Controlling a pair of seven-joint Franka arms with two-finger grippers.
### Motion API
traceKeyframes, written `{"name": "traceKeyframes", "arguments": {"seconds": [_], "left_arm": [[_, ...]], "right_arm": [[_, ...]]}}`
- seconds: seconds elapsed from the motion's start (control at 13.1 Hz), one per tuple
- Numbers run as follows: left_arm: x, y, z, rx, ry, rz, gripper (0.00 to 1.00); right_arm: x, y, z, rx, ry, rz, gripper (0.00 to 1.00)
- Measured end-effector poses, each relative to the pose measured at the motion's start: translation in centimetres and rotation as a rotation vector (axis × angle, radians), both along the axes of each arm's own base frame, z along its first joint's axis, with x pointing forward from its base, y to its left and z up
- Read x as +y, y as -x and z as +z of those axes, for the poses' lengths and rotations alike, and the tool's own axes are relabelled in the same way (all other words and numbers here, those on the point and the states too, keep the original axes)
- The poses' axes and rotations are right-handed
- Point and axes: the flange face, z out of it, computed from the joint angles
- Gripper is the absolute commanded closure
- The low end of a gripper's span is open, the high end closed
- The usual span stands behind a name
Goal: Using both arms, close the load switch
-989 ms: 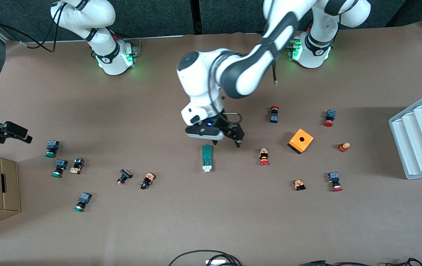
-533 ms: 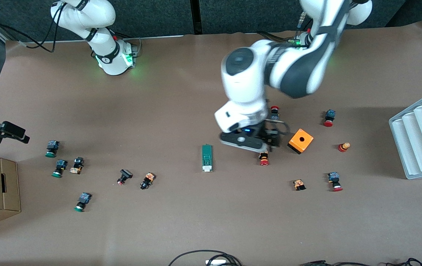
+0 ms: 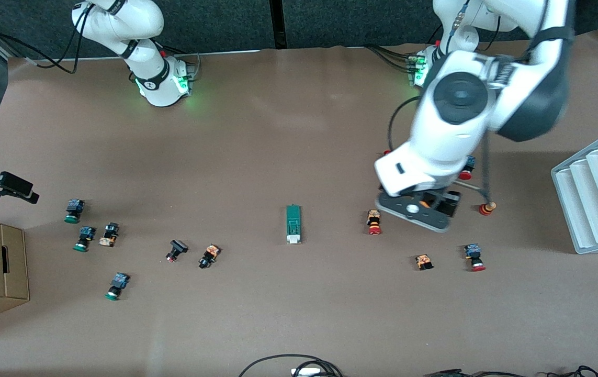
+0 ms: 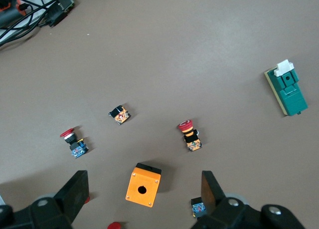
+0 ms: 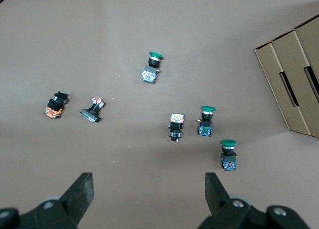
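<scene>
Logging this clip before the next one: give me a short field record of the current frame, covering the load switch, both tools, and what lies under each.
load switch: green block lying flat mid-table, white slider end toward the front camera, untouched
left tool: open, holding nothing, in the air over the orange box
right tool: open, holding nothing, over the green-capped buttons at the right arm's end of the table
cardboard box: beside those green-capped buttons
contact with switch: none

load switch [image 3: 293, 224] flat mid-table | left end effector [image 3: 418, 212] over orange box
</scene>
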Motion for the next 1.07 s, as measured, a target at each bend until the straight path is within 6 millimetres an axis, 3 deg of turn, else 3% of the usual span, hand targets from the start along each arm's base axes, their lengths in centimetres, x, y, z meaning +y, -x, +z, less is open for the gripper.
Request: {"name": "traceKeyframes", "arguments": {"seconds": [0.3,0.76,0.91,1.07], "left_arm": [[10.3,0.8,3.3,0.022,0.012,0.095,0.00],[28.4,4.2,4.3,0.047,-0.002,0.276,0.00],[30.7,5.5,4.7,0.046,0.004,0.305,0.00],[30.3,6.3,4.8,0.044,0.007,0.297,0.00]], "right_arm": [[0.2,0.0,-0.1,0.018,0.043,0.019,0.00],[0.2,0.0,-0.1,0.017,0.044,0.018,0.00],[0.1,0.0,0.0,0.017,0.044,0.017,0.00],[0.1,0.0,0.0,0.016,0.044,0.017,0.00]]}}
